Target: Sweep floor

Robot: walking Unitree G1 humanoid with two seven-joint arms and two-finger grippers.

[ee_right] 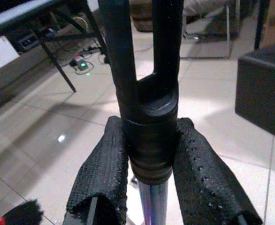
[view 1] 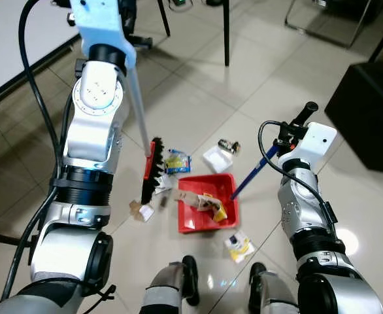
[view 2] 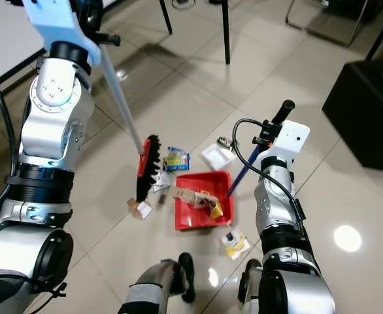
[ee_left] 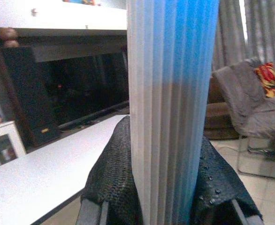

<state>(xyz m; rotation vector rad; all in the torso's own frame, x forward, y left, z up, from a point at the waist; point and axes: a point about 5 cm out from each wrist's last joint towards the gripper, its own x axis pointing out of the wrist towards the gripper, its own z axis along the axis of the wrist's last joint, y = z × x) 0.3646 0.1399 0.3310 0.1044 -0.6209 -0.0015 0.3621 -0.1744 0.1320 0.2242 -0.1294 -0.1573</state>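
The broom point(view 1: 153, 171) stands tilted on the tiled floor point(view 1: 198, 98), its black bristles and red head well below the left hand point(ee_left: 168, 206), which is clamped around the ribbed pale shaft high up. A long, stiff, light tool, it probably swings easily from that high grip, though the ridged shaft may twist between the pads. Just beside the bristles lie scraps of litter point(view 1: 177, 161), and next to them the red dustpan point(view 1: 208, 203) already holds some paper. The right hand point(ee_right: 149, 187) is closed on the dustpan's blue handle point(view 1: 251, 173) at its black top end; the pan looks light, thin plastic and may skid on glossy tile.
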